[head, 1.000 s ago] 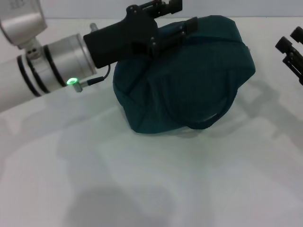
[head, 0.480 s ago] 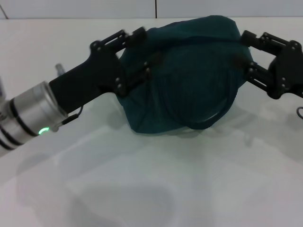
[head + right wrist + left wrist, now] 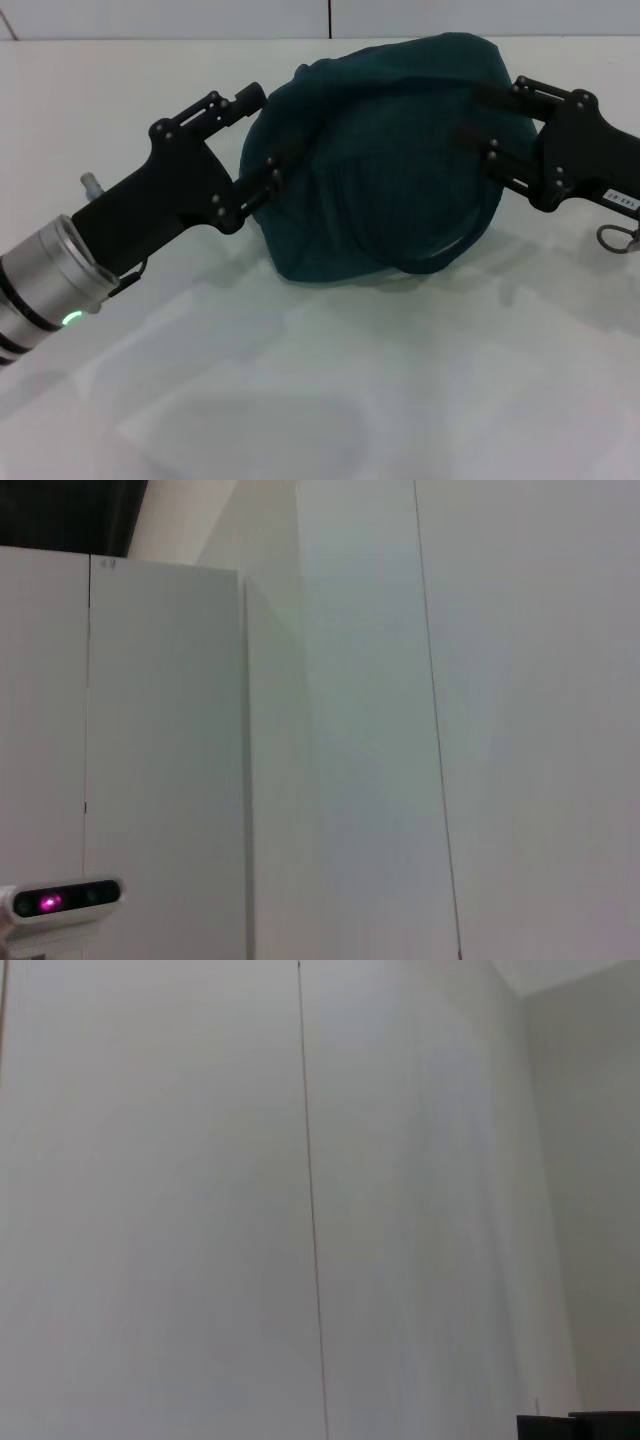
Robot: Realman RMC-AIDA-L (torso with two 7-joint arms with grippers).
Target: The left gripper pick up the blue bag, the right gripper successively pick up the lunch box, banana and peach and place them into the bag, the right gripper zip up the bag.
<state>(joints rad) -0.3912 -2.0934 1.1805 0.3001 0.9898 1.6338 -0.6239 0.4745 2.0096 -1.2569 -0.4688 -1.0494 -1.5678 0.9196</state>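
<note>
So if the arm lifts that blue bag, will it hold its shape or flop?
Probably flop: the blue bag looks like soft fabric, creased and slumped. It bulges, so it may feel weighty. The left gripper and right gripper flank it.

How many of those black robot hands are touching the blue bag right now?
2. The left hand is at the blue bag on its left side, and the right hand is at its right side. Where their fingertips meet the fabric is hard to make out.
</note>
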